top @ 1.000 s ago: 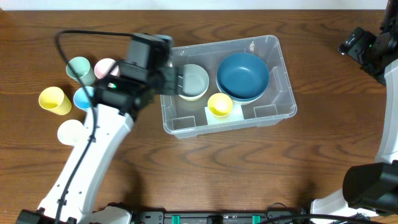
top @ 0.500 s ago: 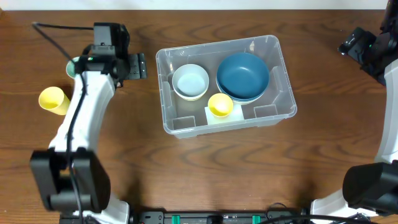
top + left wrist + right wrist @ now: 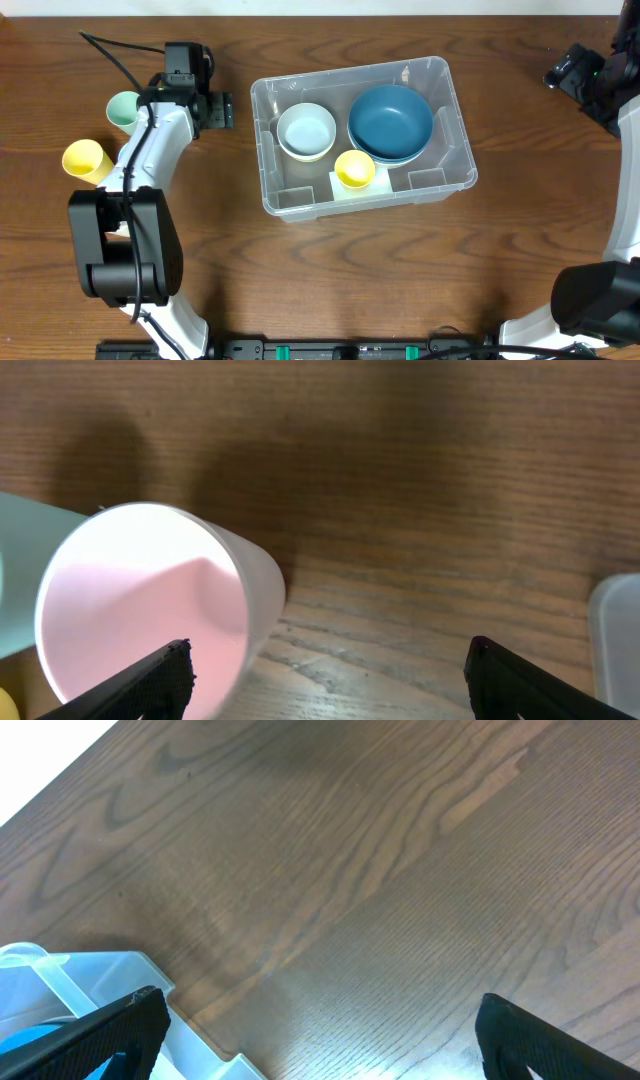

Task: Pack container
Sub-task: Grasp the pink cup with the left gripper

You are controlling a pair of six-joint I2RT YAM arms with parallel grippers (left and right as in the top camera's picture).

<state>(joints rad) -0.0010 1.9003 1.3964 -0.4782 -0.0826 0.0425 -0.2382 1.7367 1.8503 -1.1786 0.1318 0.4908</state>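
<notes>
Pink cup (image 3: 150, 600) left of the container (image 3: 350, 72)
It is seen before the left gripper (image 3: 328, 655), spread wide, nothing held; the right gripper (image 3: 320, 1002) is likewise spread.

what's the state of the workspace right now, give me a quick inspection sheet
surface: brown wooden table, no spills seen
job's things: clear bin holding a pale bowl, blue bowls and a yellow cup
clutter: green cup, second yellow cup and pink cup outside the bin
grippers: left jaws open over the pink cup's edge; right jaws open over bare table by a bin corner
cables: black cable off the left arm
surroundings: white strip past the far edge
</notes>
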